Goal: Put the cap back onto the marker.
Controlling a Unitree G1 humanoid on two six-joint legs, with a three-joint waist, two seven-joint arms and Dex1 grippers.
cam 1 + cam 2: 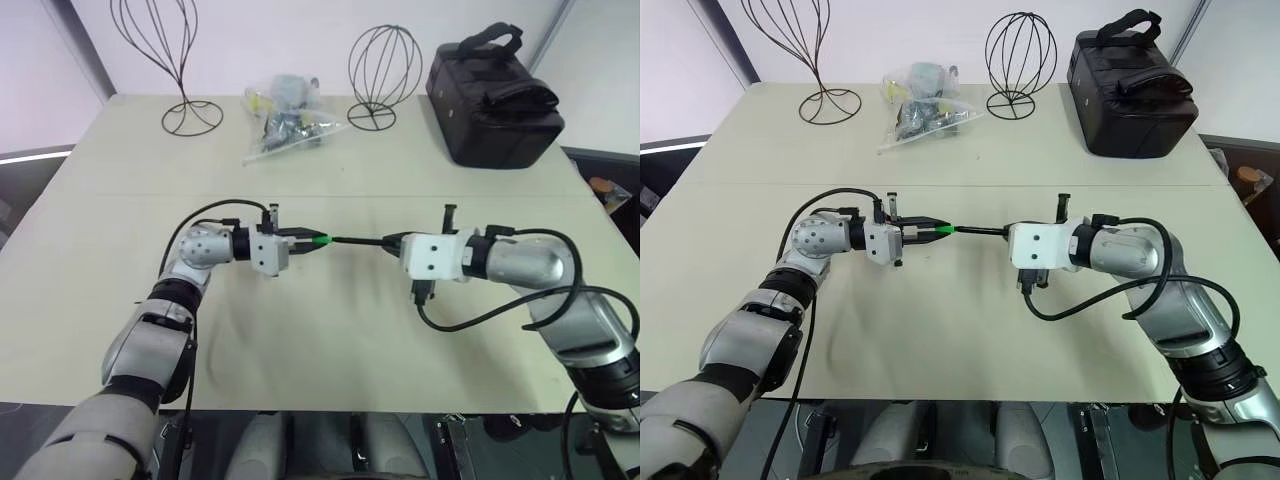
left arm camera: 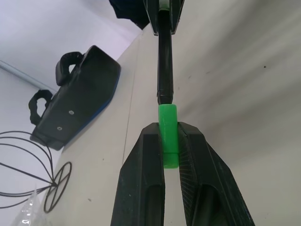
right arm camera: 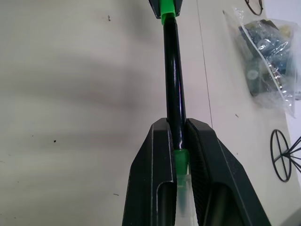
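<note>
One cap [image 2: 168, 134] in left gripper [image 2: 168, 141], one marker [image 3: 173, 80] in right gripper [image 3: 179, 136] (both jaws clamped, tip at cap)

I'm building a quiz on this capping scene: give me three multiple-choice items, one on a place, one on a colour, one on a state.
1. Where is the black bag? A near edge of the table; B far right corner; C on the floor.
2. What colour is the cap? A red; B green; C blue.
3. What is the left gripper doing? A open; B shut on the cap; C shut on the marker.

Answers: 1 B, it sits beyond the right gripper. 2 B, bright green between the fingers. 3 B, its fingers clamp the cap at the marker's tip.
</note>
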